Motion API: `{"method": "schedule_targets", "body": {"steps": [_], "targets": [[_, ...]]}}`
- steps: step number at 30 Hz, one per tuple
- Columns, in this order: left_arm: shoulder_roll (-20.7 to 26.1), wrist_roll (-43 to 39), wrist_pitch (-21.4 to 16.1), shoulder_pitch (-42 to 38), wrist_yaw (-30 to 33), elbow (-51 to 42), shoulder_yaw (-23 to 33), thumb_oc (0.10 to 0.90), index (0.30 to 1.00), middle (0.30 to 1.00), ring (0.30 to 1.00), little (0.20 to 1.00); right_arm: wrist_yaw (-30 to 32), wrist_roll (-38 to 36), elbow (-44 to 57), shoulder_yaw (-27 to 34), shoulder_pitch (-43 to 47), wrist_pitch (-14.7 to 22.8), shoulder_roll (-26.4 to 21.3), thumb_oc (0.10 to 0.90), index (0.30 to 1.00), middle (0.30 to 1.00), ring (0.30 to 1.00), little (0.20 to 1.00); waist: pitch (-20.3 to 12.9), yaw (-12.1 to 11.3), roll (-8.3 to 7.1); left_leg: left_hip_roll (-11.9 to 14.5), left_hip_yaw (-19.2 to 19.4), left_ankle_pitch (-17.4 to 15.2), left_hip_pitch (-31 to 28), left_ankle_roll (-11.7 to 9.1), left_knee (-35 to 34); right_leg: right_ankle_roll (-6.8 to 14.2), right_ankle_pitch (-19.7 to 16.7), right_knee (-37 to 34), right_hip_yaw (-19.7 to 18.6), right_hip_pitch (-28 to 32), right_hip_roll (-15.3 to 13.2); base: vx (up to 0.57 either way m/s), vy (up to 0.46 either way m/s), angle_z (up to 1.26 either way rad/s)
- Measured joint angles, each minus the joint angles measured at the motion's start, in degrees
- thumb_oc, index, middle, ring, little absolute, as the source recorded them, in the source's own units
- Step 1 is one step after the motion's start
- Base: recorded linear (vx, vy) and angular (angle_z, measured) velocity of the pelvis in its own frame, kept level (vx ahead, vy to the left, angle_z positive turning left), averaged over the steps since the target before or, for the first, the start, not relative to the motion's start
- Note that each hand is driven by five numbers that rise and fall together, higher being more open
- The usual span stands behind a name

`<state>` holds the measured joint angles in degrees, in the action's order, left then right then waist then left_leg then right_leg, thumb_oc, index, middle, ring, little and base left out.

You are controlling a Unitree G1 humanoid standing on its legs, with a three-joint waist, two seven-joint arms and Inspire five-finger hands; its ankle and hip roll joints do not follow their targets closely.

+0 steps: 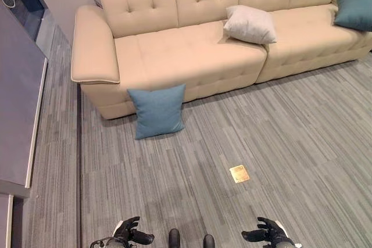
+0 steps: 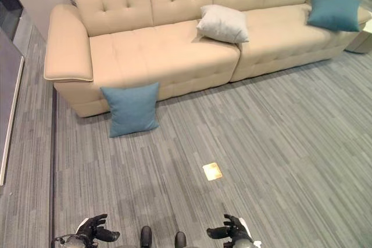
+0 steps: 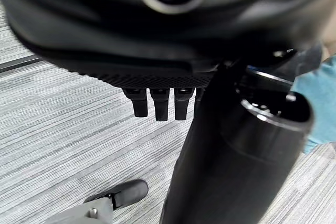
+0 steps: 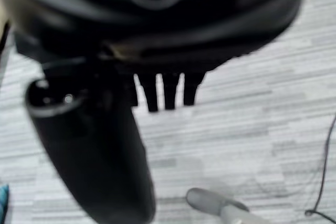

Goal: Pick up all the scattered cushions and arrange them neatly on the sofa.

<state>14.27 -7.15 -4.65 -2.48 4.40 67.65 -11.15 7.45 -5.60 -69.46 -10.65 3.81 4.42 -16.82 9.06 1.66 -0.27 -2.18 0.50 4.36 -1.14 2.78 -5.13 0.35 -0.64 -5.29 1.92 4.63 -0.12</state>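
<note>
Leaning against the beige sofa (image 1: 192,56) front at centre left of the left eye view is one teal cushion on the floor (image 1: 157,110), while one white cushion (image 1: 250,24) and a second teal cushion (image 1: 353,12) lie on the seat at upper right; a small tan card (image 1: 239,173) lies on the grey carpet (image 1: 290,143). The right eye view repeats this, three cushions in all, with the left robot hand (image 2: 93,229) and right robot hand (image 2: 232,230) at the bottom edge. Each wrist view shows its own hand's fingers relaxed over carpet, empty.

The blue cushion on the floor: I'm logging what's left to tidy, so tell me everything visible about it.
The blue cushion is square, of plain teal woven-looking fabric, plump with slightly pointed corners. It stands upright on one edge on the grey striped carpet, leaning back against the front of the beige sofa below its left seat, near the armrest. Only carpet and sofa touch it; neither hand holds it.
</note>
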Motion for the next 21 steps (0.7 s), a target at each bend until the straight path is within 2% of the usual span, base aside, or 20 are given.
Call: {"method": "schedule_targets", "body": {"steps": [10,16,21], "targets": [[-0.3,0.0,0.0,0.4,0.1,0.0,-0.1,0.8,0.9,0.9,0.9,0.9,0.3,0.0,-0.1,0.0,-1.9,0.0,0.1,0.8,0.9,0.9,0.9,0.9,-0.5,0.7,-0.31,0.0,-0.9,0.3,-0.2,-0.3,0.0,-0.1,0.0,0.0,1.1,0.6,0.0,0.02,-0.016,0.04],[-0.4,0.1,0.1,0.7,0.2,1.5,-0.1,0.8,0.9,0.9,0.9,0.9,0.3,0.0,-0.6,0.0,-2.2,0.0,0.2,0.8,0.9,0.9,0.9,0.9,-2.5,0.7,-0.68,0.0,-1.5,0.3,0.0,-0.4,0.0,-0.1,0.0,0.0,1.4,0.6,0.1,0.01,-0.018,0.04],[-0.4,0.4,0.1,0.9,0.3,2.0,-0.1,0.8,0.9,0.9,0.9,0.9,0.3,-0.2,-1.0,0.0,-2.3,0.0,0.3,0.8,0.9,0.9,0.9,0.9,-3.3,0.8,-0.78,0.0,-3.5,0.6,0.7,-0.8,-0.2,-0.4,0.2,0.0,2.7,0.5,0.4,0.02,-0.042,0.2]]}}
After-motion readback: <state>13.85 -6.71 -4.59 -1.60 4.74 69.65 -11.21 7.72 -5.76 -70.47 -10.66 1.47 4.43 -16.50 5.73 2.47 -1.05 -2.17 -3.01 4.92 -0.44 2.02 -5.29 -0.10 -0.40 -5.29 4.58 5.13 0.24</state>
